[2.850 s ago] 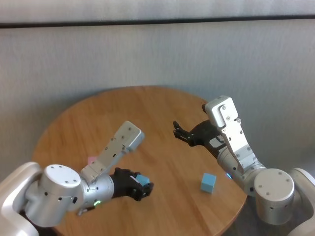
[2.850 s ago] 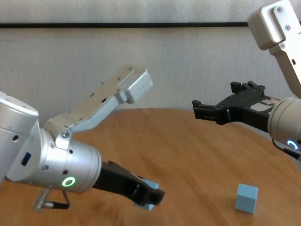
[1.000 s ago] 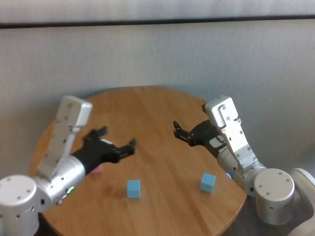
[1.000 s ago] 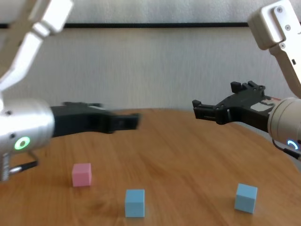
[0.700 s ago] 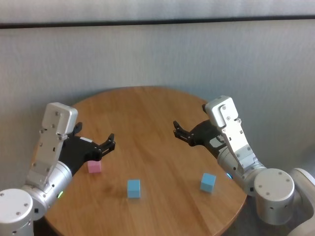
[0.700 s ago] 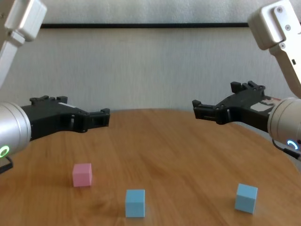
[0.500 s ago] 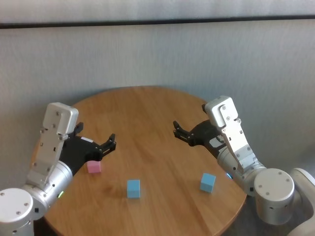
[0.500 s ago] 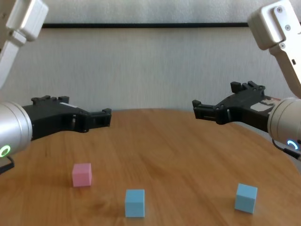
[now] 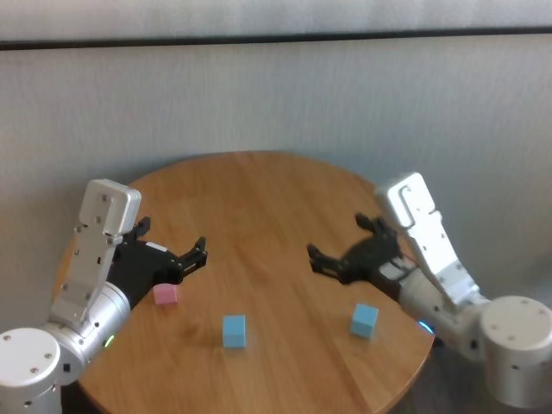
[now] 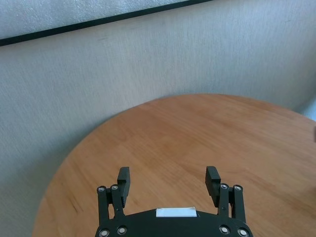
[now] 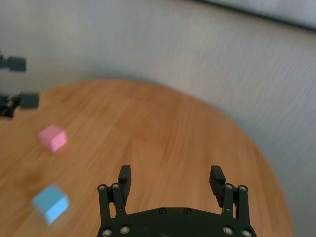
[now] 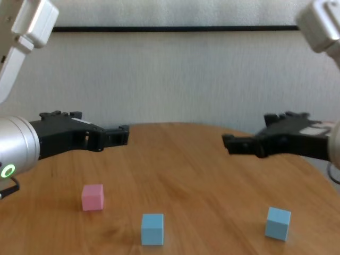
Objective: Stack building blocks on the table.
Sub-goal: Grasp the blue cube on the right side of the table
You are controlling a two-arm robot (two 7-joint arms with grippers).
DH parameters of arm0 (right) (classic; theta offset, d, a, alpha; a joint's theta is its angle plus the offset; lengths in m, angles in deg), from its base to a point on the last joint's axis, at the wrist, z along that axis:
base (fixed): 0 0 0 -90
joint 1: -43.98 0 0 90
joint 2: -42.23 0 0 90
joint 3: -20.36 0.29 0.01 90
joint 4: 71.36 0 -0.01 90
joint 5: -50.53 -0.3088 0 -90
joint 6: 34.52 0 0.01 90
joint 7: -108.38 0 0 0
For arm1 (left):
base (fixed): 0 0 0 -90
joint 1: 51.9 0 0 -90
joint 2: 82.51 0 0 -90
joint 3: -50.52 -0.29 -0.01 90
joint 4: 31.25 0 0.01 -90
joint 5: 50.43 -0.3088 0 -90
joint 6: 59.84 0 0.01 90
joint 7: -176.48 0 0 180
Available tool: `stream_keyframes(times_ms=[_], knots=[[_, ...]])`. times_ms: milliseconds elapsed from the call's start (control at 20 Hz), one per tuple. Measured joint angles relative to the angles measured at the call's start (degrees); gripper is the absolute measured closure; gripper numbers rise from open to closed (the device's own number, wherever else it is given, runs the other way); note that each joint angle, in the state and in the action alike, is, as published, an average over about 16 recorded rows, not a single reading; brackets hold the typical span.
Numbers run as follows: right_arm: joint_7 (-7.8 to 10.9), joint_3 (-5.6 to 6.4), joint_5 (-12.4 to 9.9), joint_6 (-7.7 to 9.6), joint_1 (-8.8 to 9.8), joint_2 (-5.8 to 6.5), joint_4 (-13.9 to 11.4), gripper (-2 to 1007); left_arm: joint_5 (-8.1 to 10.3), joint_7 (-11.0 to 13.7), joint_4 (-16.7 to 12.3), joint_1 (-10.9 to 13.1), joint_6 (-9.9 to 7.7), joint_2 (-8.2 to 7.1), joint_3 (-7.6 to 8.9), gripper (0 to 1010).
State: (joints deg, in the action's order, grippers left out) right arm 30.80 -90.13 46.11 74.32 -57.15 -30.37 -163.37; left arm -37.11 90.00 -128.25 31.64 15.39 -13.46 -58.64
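Observation:
Three building blocks lie apart on the round wooden table [image 9: 259,194]. The pink one [image 9: 166,294] is at the left, one light blue [image 9: 234,330] at the front middle, one light blue [image 9: 364,320] at the front right. My left gripper [image 9: 172,239] is open and empty, hovering just behind the pink block [image 12: 92,197]. My right gripper [image 9: 338,241] is open and empty, above the table behind the right blue block [image 12: 278,223]. The right wrist view shows the pink block [image 11: 53,138] and the middle blue block [image 11: 50,203] to the left of the open fingers.
A grey wall stands close behind the table [image 12: 186,159]. The right blue block lies near the table's front right edge. The left wrist view shows only bare tabletop [image 10: 197,128] ahead of my left gripper [image 10: 168,178].
My left gripper let go of the middle blue block at the table's front, then drew back to the left. In the last half second my right gripper shifted right and lower.

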Motion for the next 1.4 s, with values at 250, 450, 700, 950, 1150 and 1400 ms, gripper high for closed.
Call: stream_keyframes(times_ms=[250,450,700,950,1150,1400], knots=[[4.43,1.3,-1.73,5.68,2.88,3.5,-4.85,4,0.22,0.16,0.12,-0.16,-0.25,-0.02,-0.12,11],[7.34,1.72,-1.95,8.13,4.59,6.71,-7.11,4,0.34,0.23,0.18,-0.24,-0.37,-0.04,-0.17,11],[10.04,1.45,-1.09,8.85,5.4,9.75,-7.51,4,0.44,0.3,0.23,-0.3,-0.48,-0.05,-0.22,11],[11.74,0.77,-0.12,8.13,4.56,11.0,-5.41,4,0.49,0.34,0.26,-0.34,-0.54,-0.06,-0.24,11],[12.95,0.26,0.0,7.84,3.13,10.87,-2.79,4,0.52,0.36,0.28,-0.36,-0.56,-0.07,-0.25,11],[14.92,-0.56,-0.63,7.42,0.99,10.63,0.43,4,0.55,0.38,0.3,-0.37,-0.59,-0.07,-0.27,11]])
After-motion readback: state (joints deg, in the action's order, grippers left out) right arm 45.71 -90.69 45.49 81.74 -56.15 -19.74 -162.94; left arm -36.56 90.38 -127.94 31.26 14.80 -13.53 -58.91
